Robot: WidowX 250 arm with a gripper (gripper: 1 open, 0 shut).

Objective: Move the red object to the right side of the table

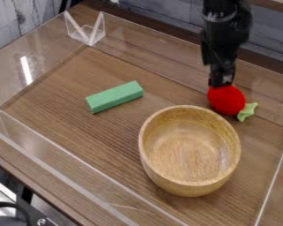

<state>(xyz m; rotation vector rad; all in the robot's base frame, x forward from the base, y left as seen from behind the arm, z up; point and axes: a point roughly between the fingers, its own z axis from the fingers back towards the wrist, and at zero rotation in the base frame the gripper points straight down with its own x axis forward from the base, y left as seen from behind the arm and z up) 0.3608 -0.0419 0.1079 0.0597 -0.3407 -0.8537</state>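
Observation:
The red object (227,100), a small rounded toy fruit with a pale green leafy tip, lies on the brown wood-grain table (73,132) near the right acrylic wall, just behind the wooden bowl. My black gripper (220,79) hangs just above the fruit, pointing steeply down, a little to its upper left. Its jaws stand open with nothing between them, and it is clear of the fruit.
A round light wooden bowl (189,149) sits at the front right. A green rectangular block (114,96) lies left of centre. Low clear acrylic walls (273,181) border the table, and a clear folded stand (85,29) is at the back left.

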